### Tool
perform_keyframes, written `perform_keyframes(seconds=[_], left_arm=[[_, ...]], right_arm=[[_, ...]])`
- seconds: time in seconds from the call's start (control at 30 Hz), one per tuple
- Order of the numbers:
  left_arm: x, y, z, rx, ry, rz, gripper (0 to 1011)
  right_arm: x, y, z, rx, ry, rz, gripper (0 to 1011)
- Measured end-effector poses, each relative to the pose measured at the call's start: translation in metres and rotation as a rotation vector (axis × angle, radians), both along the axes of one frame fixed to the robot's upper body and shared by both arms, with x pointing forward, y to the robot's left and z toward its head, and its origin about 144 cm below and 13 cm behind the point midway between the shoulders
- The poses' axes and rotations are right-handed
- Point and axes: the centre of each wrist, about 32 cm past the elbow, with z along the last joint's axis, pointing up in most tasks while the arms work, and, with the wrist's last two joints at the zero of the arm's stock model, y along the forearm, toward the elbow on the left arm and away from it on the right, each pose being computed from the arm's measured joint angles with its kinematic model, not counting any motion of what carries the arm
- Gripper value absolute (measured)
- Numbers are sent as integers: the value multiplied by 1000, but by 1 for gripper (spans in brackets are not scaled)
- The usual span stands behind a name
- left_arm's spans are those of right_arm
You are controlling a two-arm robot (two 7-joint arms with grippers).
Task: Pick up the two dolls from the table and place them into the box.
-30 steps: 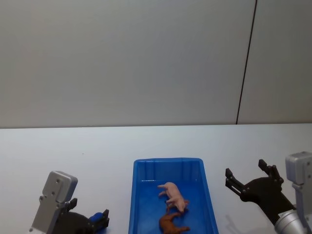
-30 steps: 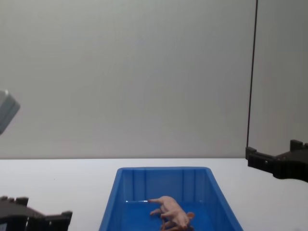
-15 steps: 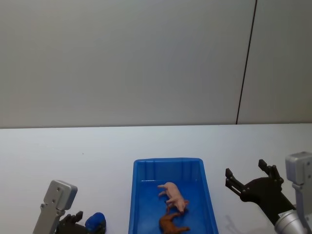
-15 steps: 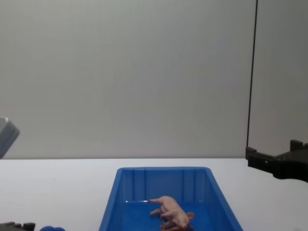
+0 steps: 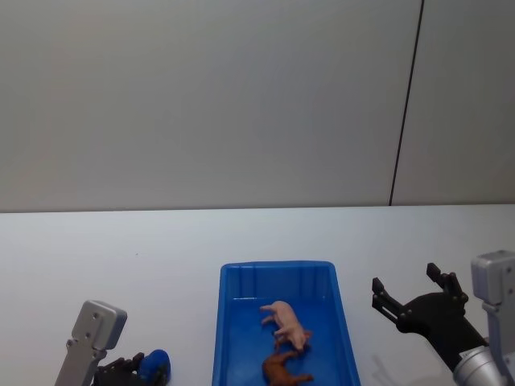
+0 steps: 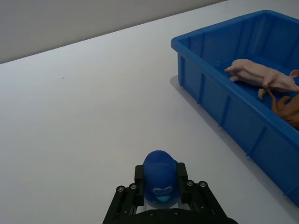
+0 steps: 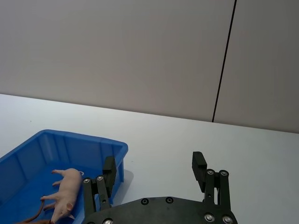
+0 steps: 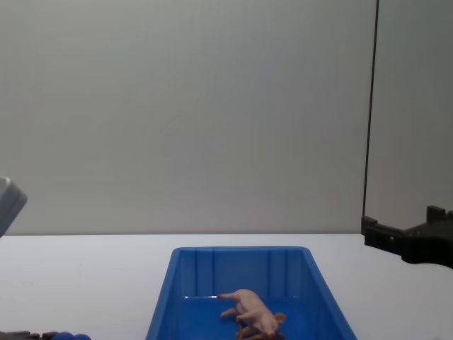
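The two dolls lie inside the box (image 5: 278,264): the pale pink pig (image 5: 286,318) near its middle and the reddish-brown animal (image 5: 282,371) just in front of it. The left wrist view shows the pig (image 6: 259,74) and brown animal (image 6: 289,109) behind the box wall (image 6: 224,107). My left gripper (image 5: 149,368) sits low over the table (image 5: 121,257), left of the box, closing on a small blue rounded toy (image 6: 159,179). Right of the box, my right gripper (image 5: 405,277) hovers open and empty; the right wrist view shows this right gripper (image 7: 154,161) beside the pig (image 7: 65,189).
The white tabletop runs back to a plain grey wall with a dark vertical seam (image 5: 406,104). Bare table lies to the left of the box (image 8: 241,251) and behind it.
My left gripper has moved down and is now closing on the blue toy. The right arm, the box and both dolls have not moved.
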Motion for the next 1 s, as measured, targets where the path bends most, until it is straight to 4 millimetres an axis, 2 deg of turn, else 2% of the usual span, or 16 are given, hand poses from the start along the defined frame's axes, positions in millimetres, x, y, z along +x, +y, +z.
perform_keyframes(seconds=[0.2,1.0], left_arm=[[-1,-1,3,1,-21,0,299],[6,-11,23,-20,-151,-82,164]], right_arm=[[0,0,0,0,0,0,1001],[0,0,0,0,0,0,1001]])
